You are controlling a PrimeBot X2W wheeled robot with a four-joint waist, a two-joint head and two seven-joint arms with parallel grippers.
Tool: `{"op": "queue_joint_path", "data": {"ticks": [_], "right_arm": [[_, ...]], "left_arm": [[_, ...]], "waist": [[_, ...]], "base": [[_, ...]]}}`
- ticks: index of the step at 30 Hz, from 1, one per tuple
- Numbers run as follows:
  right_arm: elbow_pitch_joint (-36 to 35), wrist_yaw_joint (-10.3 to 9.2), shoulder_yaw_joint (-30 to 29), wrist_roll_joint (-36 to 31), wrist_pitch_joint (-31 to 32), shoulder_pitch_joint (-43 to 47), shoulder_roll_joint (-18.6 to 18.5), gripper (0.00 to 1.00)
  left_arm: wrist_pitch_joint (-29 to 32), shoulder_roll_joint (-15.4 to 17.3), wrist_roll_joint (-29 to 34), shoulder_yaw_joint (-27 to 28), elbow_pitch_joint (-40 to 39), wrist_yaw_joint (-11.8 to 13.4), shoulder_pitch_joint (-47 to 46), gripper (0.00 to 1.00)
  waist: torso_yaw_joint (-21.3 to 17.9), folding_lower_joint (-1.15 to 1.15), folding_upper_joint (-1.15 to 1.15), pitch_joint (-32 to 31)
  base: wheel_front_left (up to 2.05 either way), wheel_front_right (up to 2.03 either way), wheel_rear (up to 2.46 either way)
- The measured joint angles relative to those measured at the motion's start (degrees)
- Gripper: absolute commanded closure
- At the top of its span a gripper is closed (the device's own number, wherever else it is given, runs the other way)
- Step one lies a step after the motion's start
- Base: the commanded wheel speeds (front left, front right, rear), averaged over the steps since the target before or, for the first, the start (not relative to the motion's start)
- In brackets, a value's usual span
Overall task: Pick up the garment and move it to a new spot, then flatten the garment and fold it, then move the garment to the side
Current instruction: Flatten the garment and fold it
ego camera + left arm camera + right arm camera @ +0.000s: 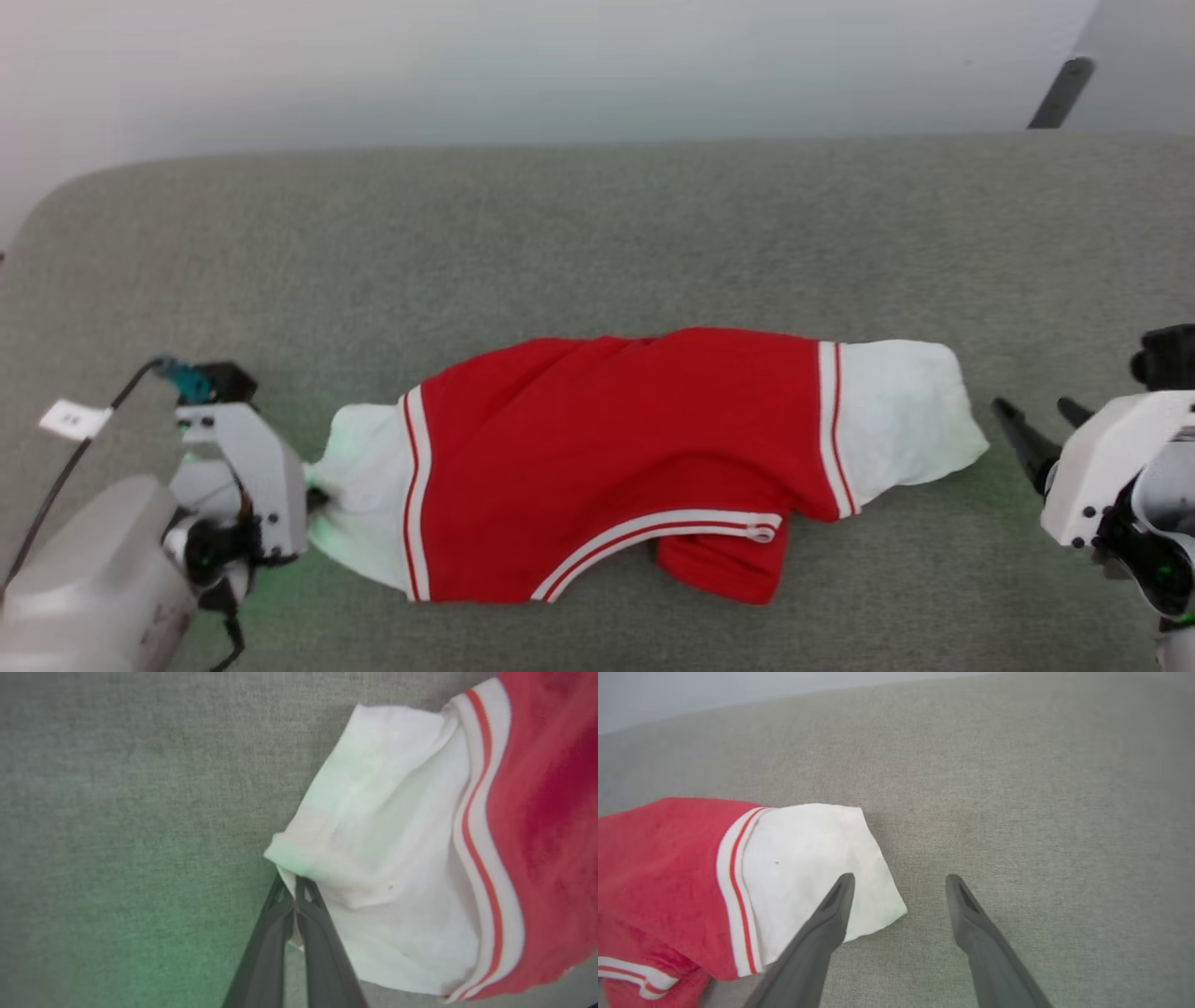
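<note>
Looks early: garment lies rumpled, unfolded on worktop; left tool pinching one white sleeve, right tool spread beside the other; flattening, folding remain.

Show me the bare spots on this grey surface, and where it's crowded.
Widest free patch: the grey fabric surface between the red jersey T-shirt with white sleeves and the pale wall. A narrower strip runs along the near edge. Crowded: the left end, where the left gripper pinches a sleeve, and the right, beside the open right gripper.
</note>
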Motion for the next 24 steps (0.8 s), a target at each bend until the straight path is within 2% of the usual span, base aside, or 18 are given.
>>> {"op": "queue_joint_path", "data": {"ticks": [12,14,24], "right_arm": [[16.4,0.01,5.3,3.3,5.1,-7.3,-2.1,0.00],[17.7,0.00,6.9,4.0,5.8,-8.7,-2.9,1.00],[20.3,-0.03,11.6,8.6,9.4,-12.5,-4.8,1.00]], "left_arm": [[-0.9,-0.7,-0.2,-1.5,-2.6,-0.4,-3.6,1.00],[-1.0,-0.7,-0.7,-1.6,-2.7,-0.4,-3.8,1.00],[4.7,-1.4,-2.3,-2.9,-0.1,-0.4,-6.7,1.00]], "waist": [[3.1,0.00,0.00,4.6],[3.4,0.00,0.00,5.0],[3.4,0.00,0.00,3.6]], "base": [[0.00,0.00,0.00],[0.00,0.00,0.00],[0.00,0.00,0.00]]}}
